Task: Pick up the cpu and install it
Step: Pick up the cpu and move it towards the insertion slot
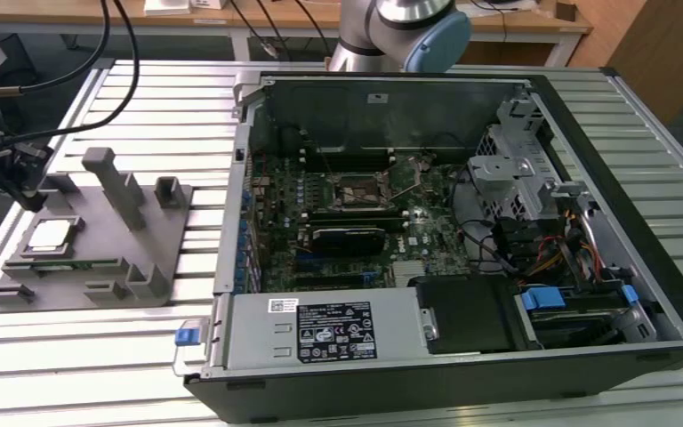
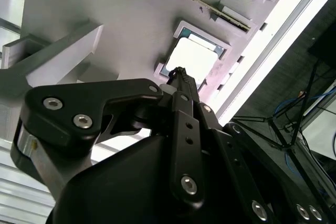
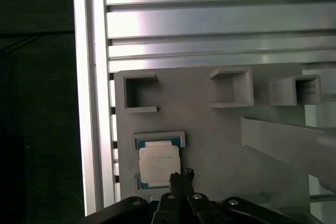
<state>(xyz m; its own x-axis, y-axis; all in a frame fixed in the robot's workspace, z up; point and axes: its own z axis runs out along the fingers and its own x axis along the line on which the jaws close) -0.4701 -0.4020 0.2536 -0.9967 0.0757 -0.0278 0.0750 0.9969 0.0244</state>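
tool — tips together (empty) | over cpu edge | cpu seated in fixture recess

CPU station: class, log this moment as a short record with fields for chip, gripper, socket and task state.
cpu: lying flat in a pocket of the grey fixture, silver top up
gripper: shut, poised near the cpu's edge, holding nothing
socket: on the motherboard in the open computer case
task state: cpu not yet picked up

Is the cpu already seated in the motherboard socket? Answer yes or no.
No. In the exterior view the cpu lies in its pocket on the grey fixture, outside the computer case.
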